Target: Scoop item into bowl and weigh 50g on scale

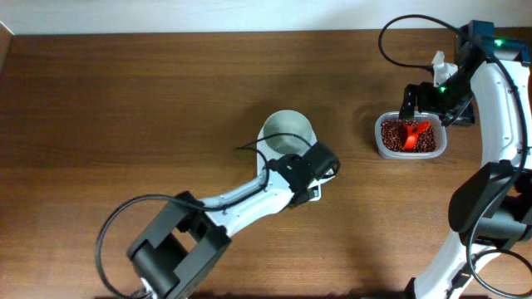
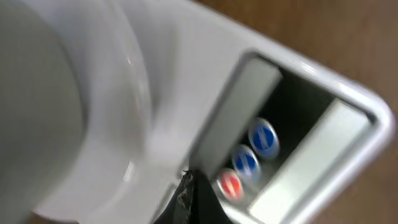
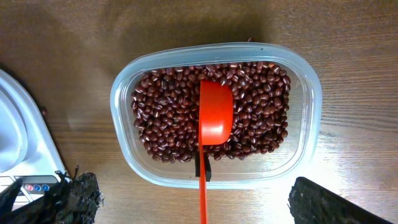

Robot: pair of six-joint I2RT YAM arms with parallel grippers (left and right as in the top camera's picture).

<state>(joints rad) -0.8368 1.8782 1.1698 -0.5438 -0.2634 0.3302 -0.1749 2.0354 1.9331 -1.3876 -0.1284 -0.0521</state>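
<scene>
The white bowl (image 1: 287, 133) stands on the white scale (image 1: 312, 196), which is mostly hidden in the overhead view. My left gripper (image 1: 320, 166) hovers over the scale's front. In the blurred left wrist view its dark fingertips (image 2: 193, 199) are closed together, just beside the red button (image 2: 230, 184) of the scale (image 2: 186, 74), with the bowl (image 2: 56, 106) at left. The reddish-brown beans (image 3: 168, 118) fill a clear tub (image 3: 308, 124); a red scoop (image 3: 214, 118) lies on them. My right gripper (image 3: 200, 208) is open, and the scoop's handle runs between its fingers untouched. The gripper (image 1: 436, 112) hovers over the tub (image 1: 409, 137).
Two blue buttons (image 2: 255, 149) sit by the red one, next to the grey display. The scale's edge (image 3: 22, 143) shows at the left of the right wrist view. Black cables loop over the far right of the wooden table (image 1: 125, 100).
</scene>
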